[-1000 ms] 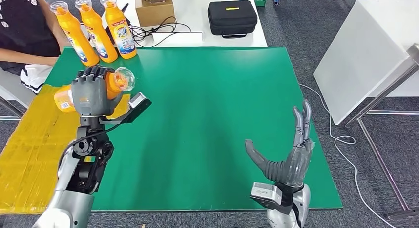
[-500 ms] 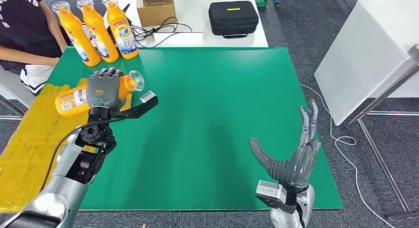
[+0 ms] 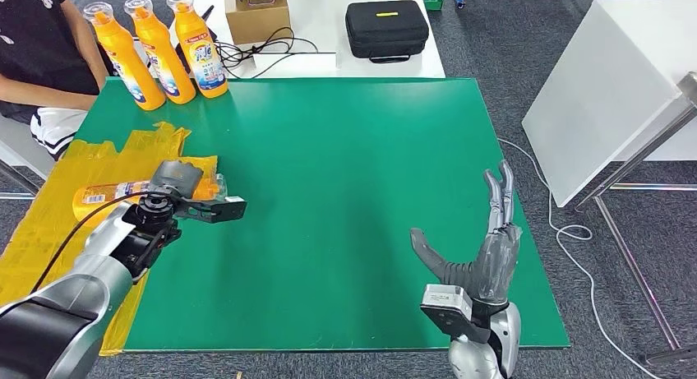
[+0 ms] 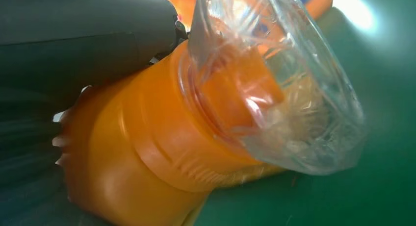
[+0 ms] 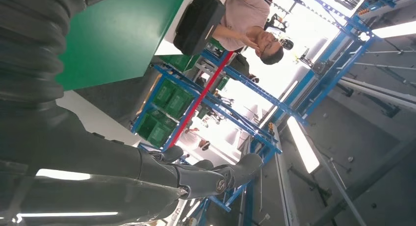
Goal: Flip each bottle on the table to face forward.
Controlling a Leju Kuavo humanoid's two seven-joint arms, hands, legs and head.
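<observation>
Bottle [image 3: 103,195] lay lengthwise across the counter's [image 3: 345,190] left edge, grasped by the left robot hand [image 3: 177,182]; right robot hand [image 3: 485,256] released, well apart.

Glossy orange plastic bottle [image 4: 147,152], clear cap [image 4: 284,88]

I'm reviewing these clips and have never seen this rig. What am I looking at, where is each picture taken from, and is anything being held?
It is a humanoid robot with two silver arms. The head view looks down on a green table. Its left hand grips an orange bottle lying on its side over yellow tape; the left wrist view shows that bottle's clear cap up close. The right hand is open, fingers spread, holding nothing. Three upright bottles stand at the far left corner, beside a seated person.
</observation>
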